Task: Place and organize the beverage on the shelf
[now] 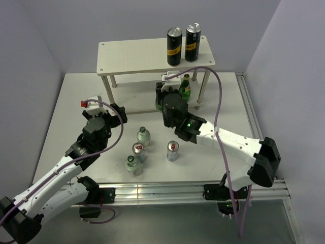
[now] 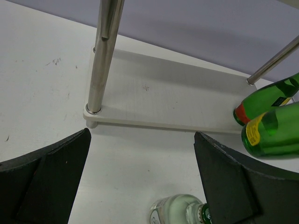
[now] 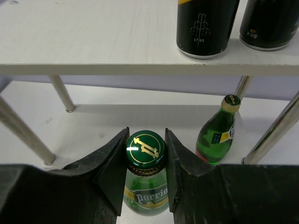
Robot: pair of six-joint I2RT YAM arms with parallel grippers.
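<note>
**Green bottle (image 3: 145, 191) going onto the shelf (image 3: 93, 46)**

Right jaws are clamping its neck at the front of the lower board (image 3: 140, 116), left of the second green bottle (image 3: 216, 137). Next, I'm judging, it needs setting down upright, then releasing. Left jaws are hanging apart, empty.

My left wrist camera cuts the clear bottle (image 2: 180, 212) at the bottom edge and the green bottles (image 2: 273, 133) at the right. My right wrist camera crops the tops off the black cans (image 3: 208, 23).
</note>
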